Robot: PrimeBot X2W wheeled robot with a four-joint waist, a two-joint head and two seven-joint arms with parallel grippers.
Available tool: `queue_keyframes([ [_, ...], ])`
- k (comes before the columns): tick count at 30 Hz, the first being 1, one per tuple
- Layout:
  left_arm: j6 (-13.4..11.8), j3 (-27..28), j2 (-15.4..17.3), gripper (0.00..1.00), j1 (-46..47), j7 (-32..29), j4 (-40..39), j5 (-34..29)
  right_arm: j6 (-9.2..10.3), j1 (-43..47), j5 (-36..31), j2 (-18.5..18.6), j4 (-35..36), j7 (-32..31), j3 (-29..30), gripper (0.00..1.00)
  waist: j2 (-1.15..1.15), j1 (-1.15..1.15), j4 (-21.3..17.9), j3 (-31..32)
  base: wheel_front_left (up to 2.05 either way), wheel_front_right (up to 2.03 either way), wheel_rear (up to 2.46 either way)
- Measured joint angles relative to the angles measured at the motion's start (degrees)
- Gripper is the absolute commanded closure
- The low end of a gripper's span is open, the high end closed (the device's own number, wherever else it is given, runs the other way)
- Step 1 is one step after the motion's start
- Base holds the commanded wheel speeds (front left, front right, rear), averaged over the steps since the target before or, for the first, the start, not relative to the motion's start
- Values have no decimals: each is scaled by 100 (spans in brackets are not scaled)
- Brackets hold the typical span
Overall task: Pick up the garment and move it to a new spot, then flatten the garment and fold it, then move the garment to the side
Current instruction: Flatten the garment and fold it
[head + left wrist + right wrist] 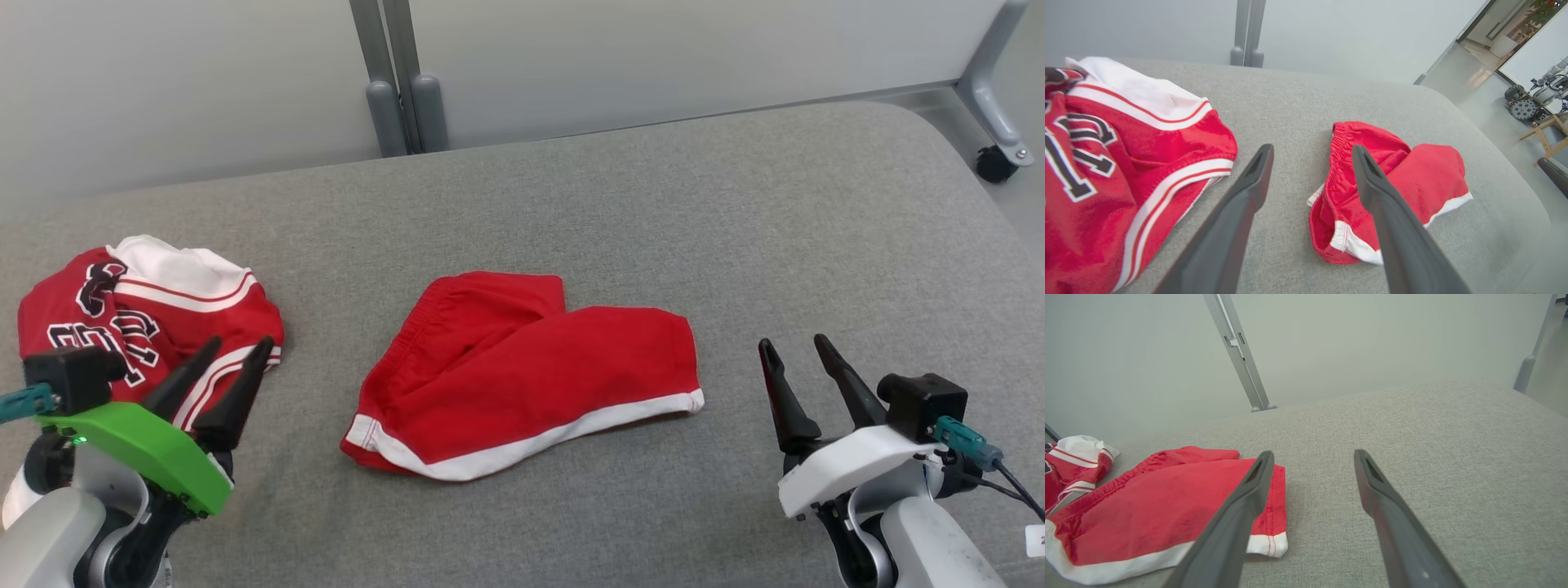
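**Grey padded surface (571, 204), the garment (155, 314) heaped at its left end, both claws spread**

Grey woven fabric covers the broad, round-cornered surface, and it takes up most of what I can see from here. Behind it stands a pale partition wall (204, 73) with a pair of grey posts (400, 90) running down to the back edge.

A pair of red shorts (531, 376) lies near the middle, the largest thing on the surface. They are roughly flat, with the elastic waistband toward the left and a white band along the leg hems at the near side.

The garment sits well apart from the shorts, over at the robot's left near the surface's edge. It is crumpled rather than spread. A white sleeve with red striping shows on top at the back, black letters outlined in white are twisted across the red body, and striped trim runs along its near right edge.

The left gripper (242, 340) is at the lower left, just beside the garment's near right edge. Its two dark fingers stand apart with nothing between them. In the left wrist view they point across the bare grey strip between the garment and the shorts. A bright green cover (147, 445) sits over that wrist.

The right gripper (791, 340) is at the lower right above bare fabric. Its fingers are likewise spread and empty, to the right of the shorts.

A small black caster (994, 163) shows on the floor past the far right corner.
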State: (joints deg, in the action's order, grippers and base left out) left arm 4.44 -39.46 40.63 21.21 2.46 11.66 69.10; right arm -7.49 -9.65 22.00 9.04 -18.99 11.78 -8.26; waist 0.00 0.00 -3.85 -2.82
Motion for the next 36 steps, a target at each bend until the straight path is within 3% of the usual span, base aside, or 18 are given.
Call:
queue_keyframes([
  [3,-417,252,37,0,-264,816,-313,-322,-1,102,-46,-9,96,59,27,0,0,0,59,88,0,0,0],
  [7,-948,500,-67,0,-584,1184,-651,-712,-1,199,-134,-21,293,190,112,0,0,0,142,179,0,0,0],
  [11,-1378,1042,-566,0,-1027,1251,-989,-1361,0,414,-281,-69,475,263,227,0,0,0,248,256,0,0,0],
  [15,-1528,1749,-1165,0,-1612,1259,-1144,-2215,0,591,-413,-133,580,296,328,0,0,0,349,313,0,0,0],
  [21,-1338,2173,-1822,0,-2214,1261,-1021,-3349,0,812,-581,-234,545,315,455,0,0,0,417,382,0,0,0],
  [26,-1020,2401,-2191,0,-2330,1268,-791,-3684,0,828,-616,-248,449,320,415,0,0,0,429,403,0,0,0],
  [36,-616,2873,-2552,0,-2366,1268,-647,-4027,0,803,-620,-225,413,300,408,0,0,0,378,392,0,0,0],
])
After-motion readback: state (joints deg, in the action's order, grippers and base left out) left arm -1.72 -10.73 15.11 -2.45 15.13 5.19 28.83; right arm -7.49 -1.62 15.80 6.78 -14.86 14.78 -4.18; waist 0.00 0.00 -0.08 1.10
